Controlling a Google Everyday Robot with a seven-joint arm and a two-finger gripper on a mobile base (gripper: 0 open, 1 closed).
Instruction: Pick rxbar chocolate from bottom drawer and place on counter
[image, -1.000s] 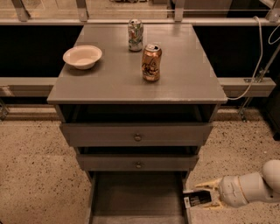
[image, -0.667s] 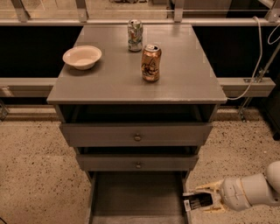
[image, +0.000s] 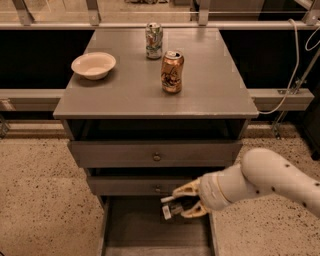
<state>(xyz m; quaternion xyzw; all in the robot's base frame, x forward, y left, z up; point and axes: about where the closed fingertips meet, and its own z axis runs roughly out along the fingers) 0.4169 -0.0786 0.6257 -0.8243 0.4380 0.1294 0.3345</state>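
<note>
Lifted up and left: end effector (image: 179, 204) now clamps rxbar chocolate (image: 172, 210) over bottom drawer (image: 140, 232).
Counter (image: 215, 85) front edge sits directly above; bar's long axis roughly level, poking left.

Hand (image: 178, 204) over the bottom drawer (image: 142, 231), gripping the rxbar chocolate (image: 171, 209); bowl (image: 93, 65) left of front can (image: 172, 71) on the counter (image: 212, 87).

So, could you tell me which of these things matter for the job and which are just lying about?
Job: gripper, holding the rxbar chocolate over the open bottom drawer; the counter.
Lying about: bowl, copper can, green-and-white can, all on the counter.
</note>
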